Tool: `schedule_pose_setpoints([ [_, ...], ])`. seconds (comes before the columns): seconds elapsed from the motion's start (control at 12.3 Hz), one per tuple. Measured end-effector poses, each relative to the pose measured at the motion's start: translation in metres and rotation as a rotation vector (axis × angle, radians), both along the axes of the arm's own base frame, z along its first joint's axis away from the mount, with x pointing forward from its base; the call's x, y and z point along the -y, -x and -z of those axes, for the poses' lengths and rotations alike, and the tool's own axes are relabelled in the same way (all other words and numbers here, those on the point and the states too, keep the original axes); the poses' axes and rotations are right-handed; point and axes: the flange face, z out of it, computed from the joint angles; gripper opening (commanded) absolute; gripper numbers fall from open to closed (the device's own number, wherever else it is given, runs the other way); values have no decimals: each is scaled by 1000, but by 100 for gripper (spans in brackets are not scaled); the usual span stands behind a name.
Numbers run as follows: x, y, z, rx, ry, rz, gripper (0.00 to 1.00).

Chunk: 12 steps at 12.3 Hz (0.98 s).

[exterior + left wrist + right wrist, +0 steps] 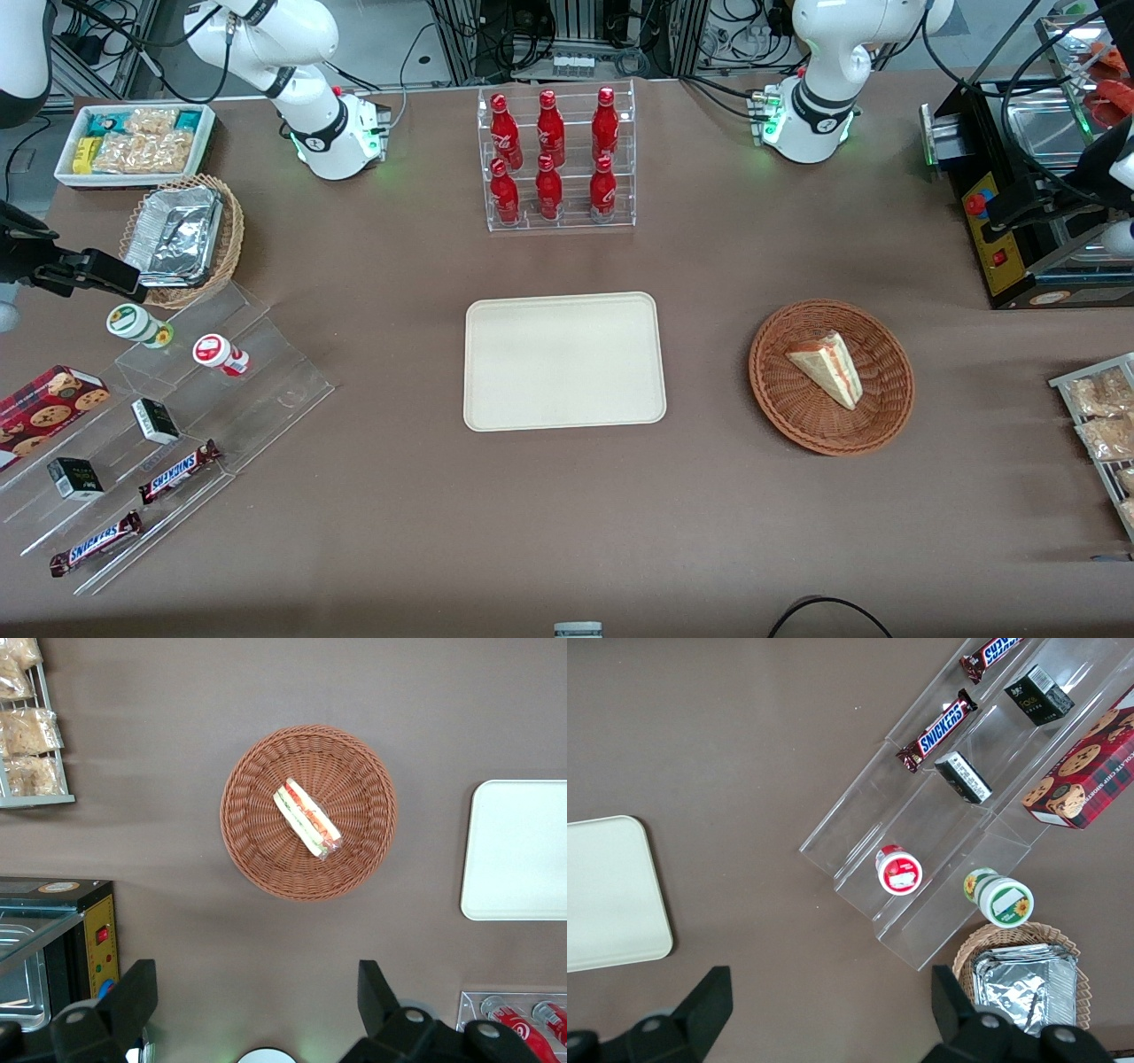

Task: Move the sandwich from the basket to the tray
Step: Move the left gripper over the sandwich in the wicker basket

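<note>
The sandwich (828, 365), a pale wedge with red, orange and green layers, lies in the round reddish-brown wicker basket (797, 425) toward the working arm's end of the table. The cream tray (563, 361) lies bare at the table's middle, beside the basket. My left gripper (1028, 202) hangs high above the table, over the black appliance, farther from the front camera than the basket. In the left wrist view the gripper (257, 992) is open and empty, its fingers (133, 992) wide apart, well clear of the sandwich (307, 819), the basket (252, 850) and the tray (518, 850).
A clear rack of red bottles (558, 159) stands farther back than the tray. A black appliance (1019, 257) and a wire rack of snack bags (1103, 425) flank the basket. A clear stepped display (177, 425) with snacks lies toward the parked arm's end.
</note>
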Motion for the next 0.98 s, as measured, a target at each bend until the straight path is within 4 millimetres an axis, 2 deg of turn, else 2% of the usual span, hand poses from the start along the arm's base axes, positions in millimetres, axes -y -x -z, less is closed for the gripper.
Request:
schedule_pose_setpoints([
  [0.24,0,-1,4,-6,0,-1,100],
  [0.41,-1,-9,17,-2,-1,-19,100],
  [0.73,2,-31,75,15,-5,-158,100],
  [0.98,15,-40,121,62,-1,-302,100],
])
